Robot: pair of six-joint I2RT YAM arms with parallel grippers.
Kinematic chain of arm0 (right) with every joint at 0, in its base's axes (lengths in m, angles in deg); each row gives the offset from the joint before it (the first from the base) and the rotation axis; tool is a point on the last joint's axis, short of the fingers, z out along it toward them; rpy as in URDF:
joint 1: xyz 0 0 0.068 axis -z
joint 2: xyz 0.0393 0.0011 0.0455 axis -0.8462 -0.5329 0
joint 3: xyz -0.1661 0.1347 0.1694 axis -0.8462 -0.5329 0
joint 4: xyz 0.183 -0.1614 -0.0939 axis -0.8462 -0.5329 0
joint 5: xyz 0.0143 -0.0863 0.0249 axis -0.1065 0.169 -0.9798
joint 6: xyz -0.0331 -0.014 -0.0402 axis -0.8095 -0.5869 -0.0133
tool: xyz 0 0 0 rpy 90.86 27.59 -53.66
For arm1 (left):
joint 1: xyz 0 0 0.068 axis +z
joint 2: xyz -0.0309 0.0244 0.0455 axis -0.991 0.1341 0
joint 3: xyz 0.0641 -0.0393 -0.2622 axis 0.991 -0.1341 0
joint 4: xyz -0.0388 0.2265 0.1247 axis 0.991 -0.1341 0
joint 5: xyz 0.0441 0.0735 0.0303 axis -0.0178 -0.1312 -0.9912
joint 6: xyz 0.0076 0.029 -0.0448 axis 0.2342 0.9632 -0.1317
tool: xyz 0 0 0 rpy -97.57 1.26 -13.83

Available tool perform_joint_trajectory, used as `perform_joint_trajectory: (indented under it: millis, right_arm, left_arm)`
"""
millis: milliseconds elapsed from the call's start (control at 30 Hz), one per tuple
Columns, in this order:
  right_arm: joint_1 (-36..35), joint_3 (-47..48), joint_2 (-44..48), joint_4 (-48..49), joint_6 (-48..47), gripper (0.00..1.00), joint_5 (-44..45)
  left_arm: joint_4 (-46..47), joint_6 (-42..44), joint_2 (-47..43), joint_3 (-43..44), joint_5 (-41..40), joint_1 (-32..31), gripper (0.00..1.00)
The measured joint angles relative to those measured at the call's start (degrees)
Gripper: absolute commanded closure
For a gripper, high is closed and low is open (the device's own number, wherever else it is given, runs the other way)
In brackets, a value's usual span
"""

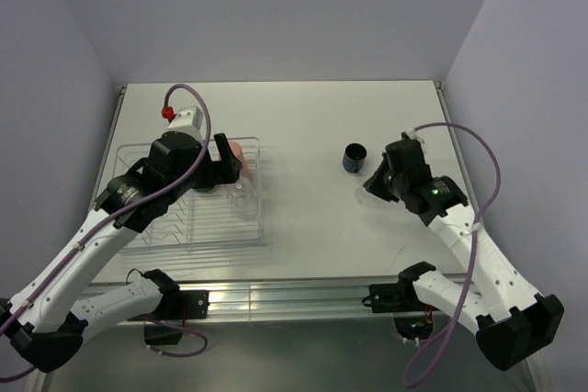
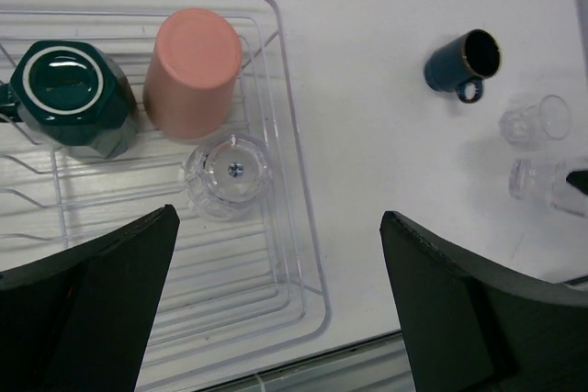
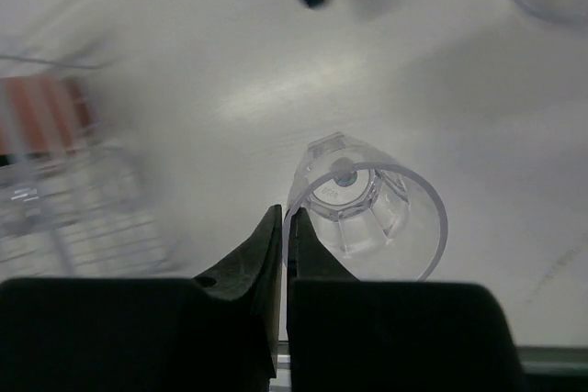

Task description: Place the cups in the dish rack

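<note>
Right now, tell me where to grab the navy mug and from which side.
Pinch the navy mug by its rim, coming from above. It seems to stand upright with its mouth open, so one finger can go inside. Keep off the handle, which juts toward the robot.

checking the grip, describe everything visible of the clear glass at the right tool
The clear glass is small, transparent, faceted toward its base, with a thin round rim, and looks empty. Its mouth faces the right wrist camera. The right tool, shut, pinches the rim wall on one side. It is held clear of the table.
</note>
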Motion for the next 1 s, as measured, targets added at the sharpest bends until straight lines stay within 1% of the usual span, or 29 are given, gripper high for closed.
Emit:
perform_joint_trajectory:
  millis: [67,133,267,367,433,533,633,767,1000]
  right_arm:
    - [-0.3,5.4,0.1,2.3,-0.4,1.0,-4.8]
    - [-1.0,9.6,-1.0,5.2,-0.6,1.0,-8.4]
    - [-3.1,15.7,-6.2,14.9,0.2,1.0,-18.2]
    - [-4.9,18.8,-11.5,22.9,2.5,1.0,-25.9]
    - [-6.4,20.1,-15.0,28.9,5.0,1.0,-30.7]
    - [-8.1,20.2,-18.8,38.9,10.1,1.0,-36.8]
    - [-9.2,20.2,-21.8,49.3,16.4,1.0,-41.9]
    - [-10.3,20.2,-24.7,60.9,23.8,1.0,-46.6]
    - [-12.4,19.7,-27.0,72.9,31.4,1.0,-49.7]
  left_arm:
    - [0.7,0.9,-1.3,0.0,3.0,1.4,0.01]
    - [2.4,2.0,-2.4,0.0,8.2,3.8,0.01]
    - [7.8,3.3,-2.9,0.0,21.2,9.9,0.01]
    - [13.8,3.3,-2.0,-0.3,32.8,15.1,0.01]
    - [19.8,1.7,-1.0,-1.6,41.0,18.3,0.01]
    - [28.7,-1.9,0.8,-4.6,50.3,20.9,0.01]
    - [33.1,-4.2,2.5,-6.3,55.0,21.3,0.01]
    - [35.6,-4.9,2.8,-6.6,56.9,21.3,0.01]
    - [41.6,-6.8,2.6,-8.1,59.0,21.3,0.01]
